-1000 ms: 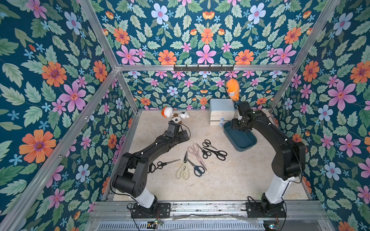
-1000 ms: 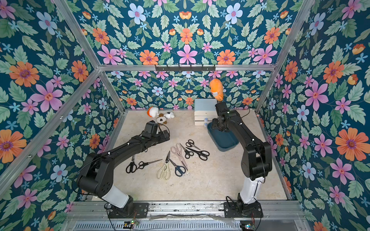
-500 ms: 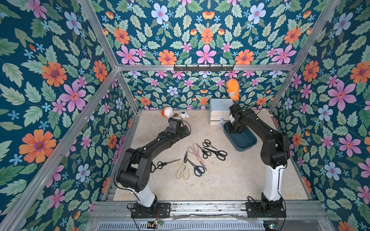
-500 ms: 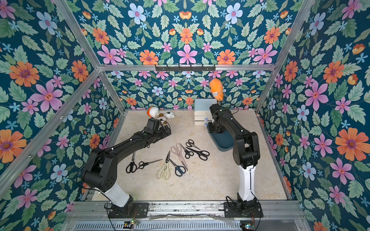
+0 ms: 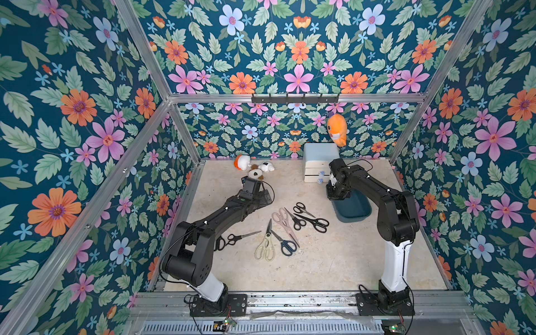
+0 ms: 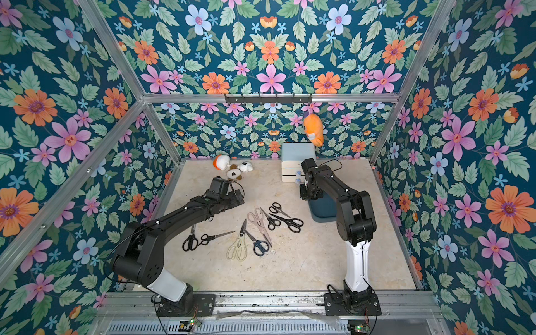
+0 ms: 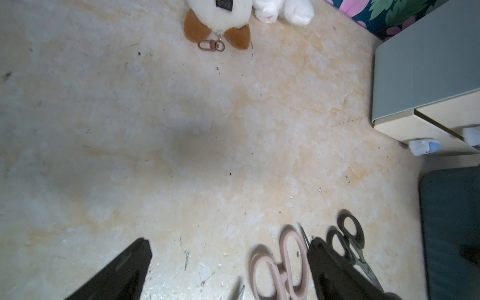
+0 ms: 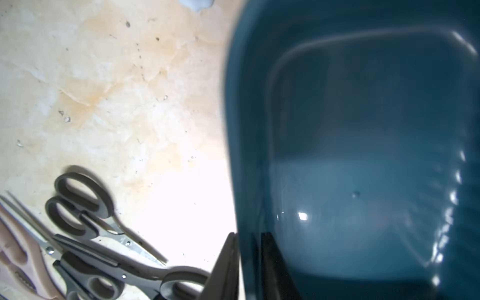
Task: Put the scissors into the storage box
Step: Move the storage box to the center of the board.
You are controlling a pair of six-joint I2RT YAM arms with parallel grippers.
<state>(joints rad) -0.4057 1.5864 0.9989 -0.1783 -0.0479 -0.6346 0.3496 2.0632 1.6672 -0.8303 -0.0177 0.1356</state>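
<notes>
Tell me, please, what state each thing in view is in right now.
storage box, lidless, empty as far as visible
right gripper, fingers shut on the storage box wall
left gripper, fingers open, empty
scissors, all lying on the tabletop, none in the box
drawer cabinet, both drawers look shut
orange plush, hanging from the hook rail

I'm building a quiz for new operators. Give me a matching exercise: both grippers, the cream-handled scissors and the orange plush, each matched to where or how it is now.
1 left gripper
2 right gripper
3 cream-handled scissors
4 orange plush

A hanging from the hook rail
B lying flat on the table
C wide open, holding nothing
D closed on the storage box wall

Pairs: 1-C, 2-D, 3-B, 4-A
</notes>
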